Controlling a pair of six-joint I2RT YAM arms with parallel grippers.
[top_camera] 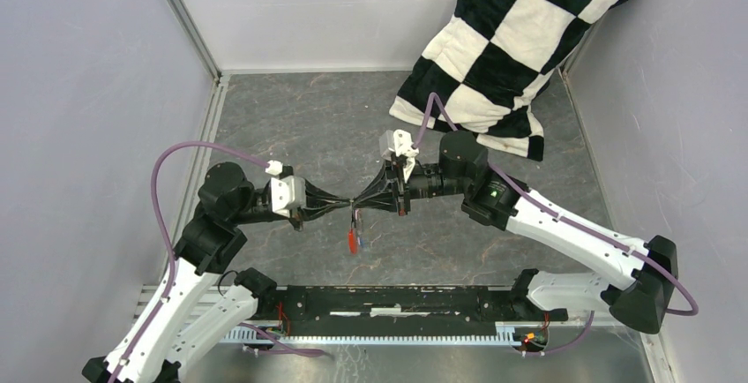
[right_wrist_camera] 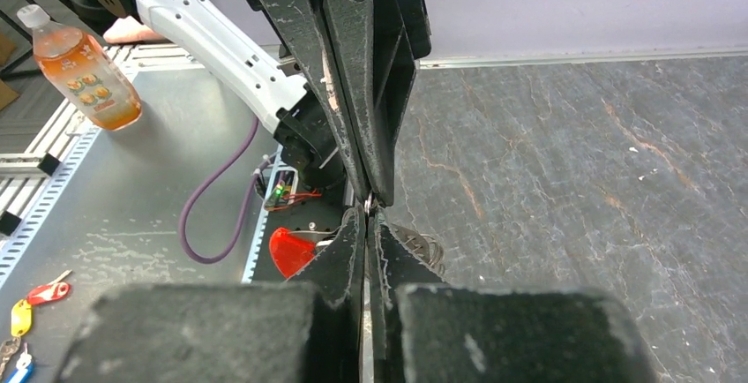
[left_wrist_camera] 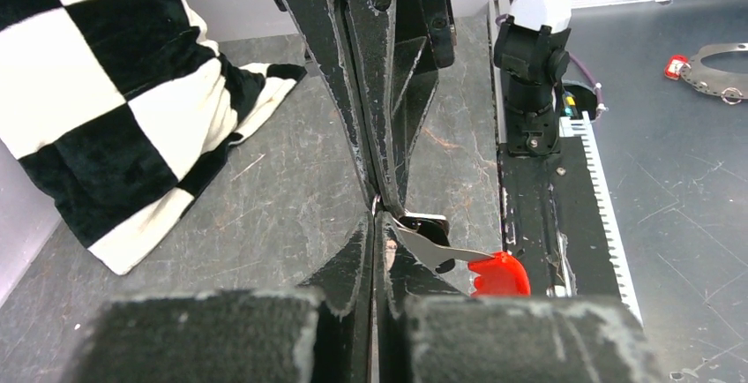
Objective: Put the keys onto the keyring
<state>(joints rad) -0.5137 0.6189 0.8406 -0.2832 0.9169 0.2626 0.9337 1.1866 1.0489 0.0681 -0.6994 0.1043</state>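
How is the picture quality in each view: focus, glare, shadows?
Top external: evenly lit, sharp, soft shadows only; the keyring's red tag is tiny. Left wrist: the left hand blurs in the near foreground, the tag beyond is crisp. Right wrist: same foreground blur; the orange bottle is sharp.

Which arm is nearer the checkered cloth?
Right. The right arm has its wrist just beside the near edge of the cloth; the left arm is much farther off, to the cloth's left.
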